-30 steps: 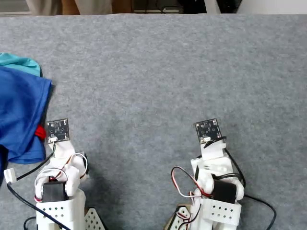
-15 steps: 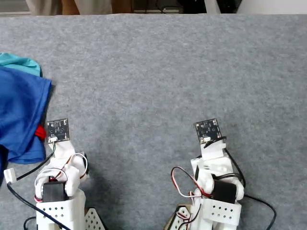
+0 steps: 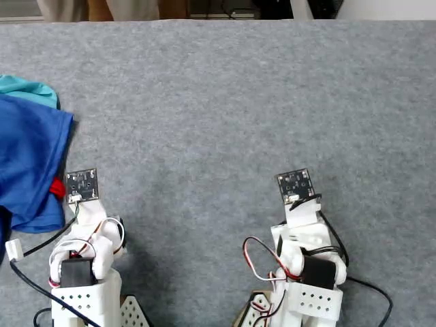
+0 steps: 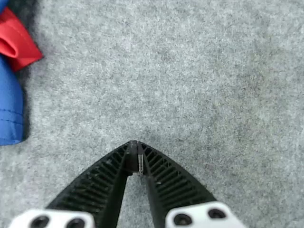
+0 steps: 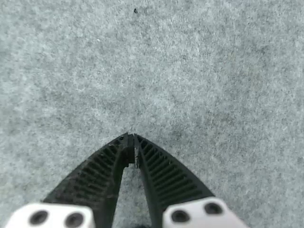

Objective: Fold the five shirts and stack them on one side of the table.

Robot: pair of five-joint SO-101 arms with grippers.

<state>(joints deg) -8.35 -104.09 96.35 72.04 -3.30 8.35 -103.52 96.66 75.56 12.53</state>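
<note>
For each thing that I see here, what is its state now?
left claw: shut, holding nothing.
right claw: shut, holding nothing.
blue shirt: lying on top of the other cloths.
teal cloth: partly covered by the blue shirt.
red cloth: peeking from under the blue shirt.

Table [image 3: 225,102] covered in grey felt-like cloth, mottled, short nap. Light even and flat, shadows faint and soft. Far edge of table runs straight across top of high view. Beyond it, narrow strip of room: beige and brown shapes [image 3: 102,8] at one end, dark clutter [image 3: 272,8] mid-strip, white surface [image 3: 388,8] at other end; too cropped to identify.
</note>
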